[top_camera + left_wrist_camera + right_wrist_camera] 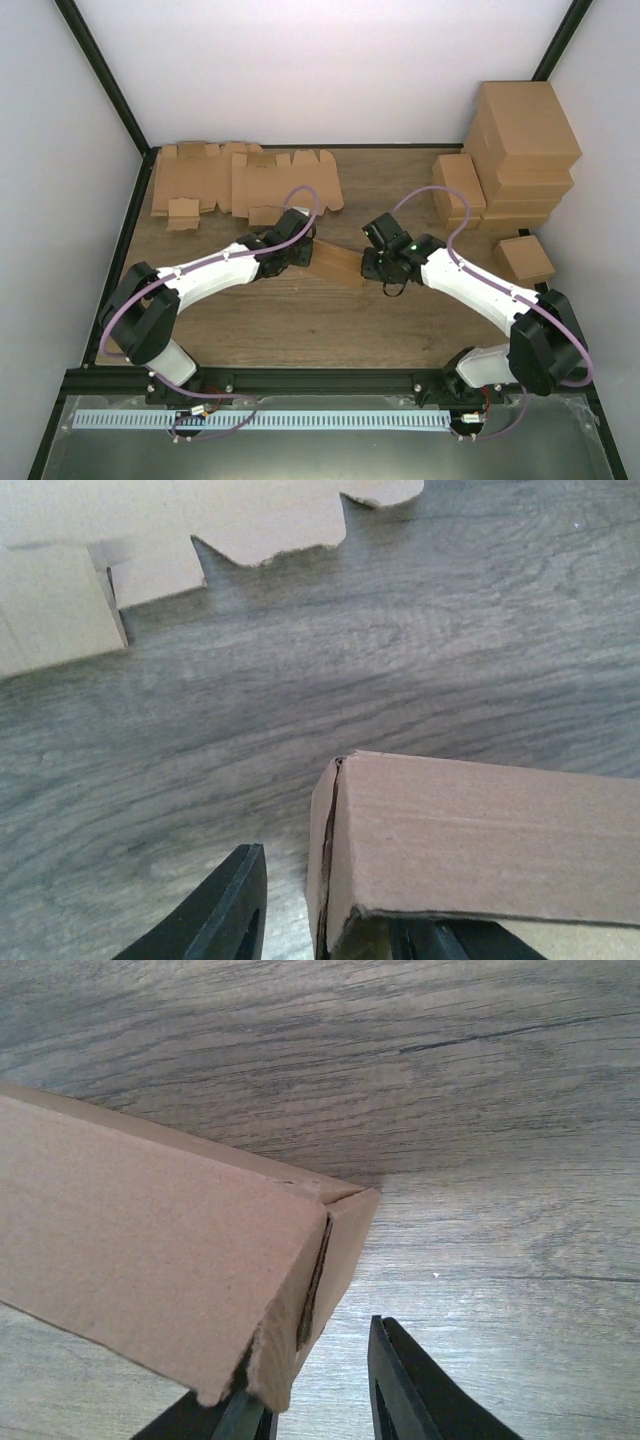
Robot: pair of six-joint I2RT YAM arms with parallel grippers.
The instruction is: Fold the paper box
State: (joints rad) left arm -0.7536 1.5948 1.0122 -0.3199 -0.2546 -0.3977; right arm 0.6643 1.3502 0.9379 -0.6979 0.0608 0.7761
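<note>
Where the two arms meet over the middle of the table, the paper box is located between the grippers, folded into an oblong still open on one side, with one end toward each arm. The left gripper is positioned at the left end with its jaws apart: one finger is seen clear of the end wall, while the other is largely hidden beneath the box. The right gripper is likewise spread at the opposite end, one finger standing off the corner. Flat cardboard blanks are laid at the rear left. Finished boxes are stacked at the rear right.
</note>
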